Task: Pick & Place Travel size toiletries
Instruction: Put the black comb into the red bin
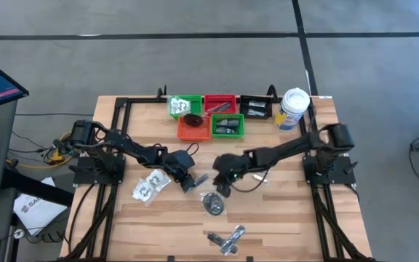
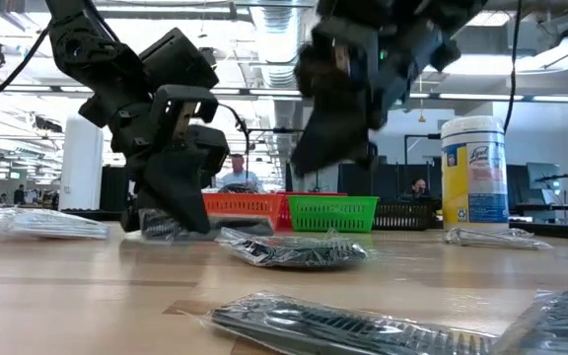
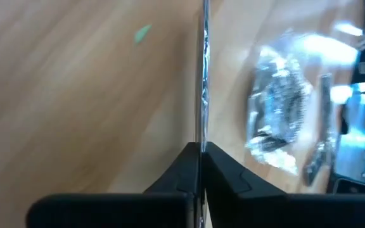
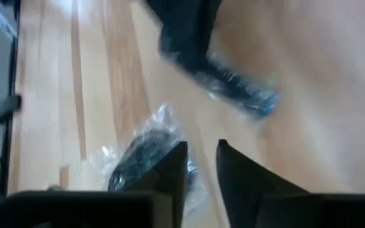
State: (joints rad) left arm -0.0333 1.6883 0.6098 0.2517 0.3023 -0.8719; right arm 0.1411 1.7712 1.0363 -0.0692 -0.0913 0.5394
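Observation:
My left gripper (image 1: 190,182) is down near the table's middle, shut on a slim silvery packet (image 1: 200,180), which the left wrist view shows edge-on (image 3: 203,76). My right gripper (image 1: 222,183) hangs above the table just right of it, fingers (image 4: 177,166) a little apart with nothing between them. A black round piece in plastic (image 1: 212,204) lies flat on the wood just nearer than both grippers, also seen in the low view (image 2: 294,251). Clear packets with white contents (image 1: 150,186) lie to the left. More slim silvery packets (image 1: 228,239) lie near the front edge. My left gripper pinches the slim packet between its two fingers at one end (image 3: 202,138). The fingers slant down from the table's left, and the packet runs on past them in line with them, seen edge-on. Whether its far end (image 4: 258,100) rests on the wood I cannot tell.
Green (image 1: 184,106), red (image 1: 220,103), black (image 1: 255,107), orange (image 1: 193,128) and a second green tray (image 1: 228,126) stand in a cluster at the far edge. A tall white canister (image 1: 293,109) stands to their right. A black frame (image 1: 115,109) edges the table.

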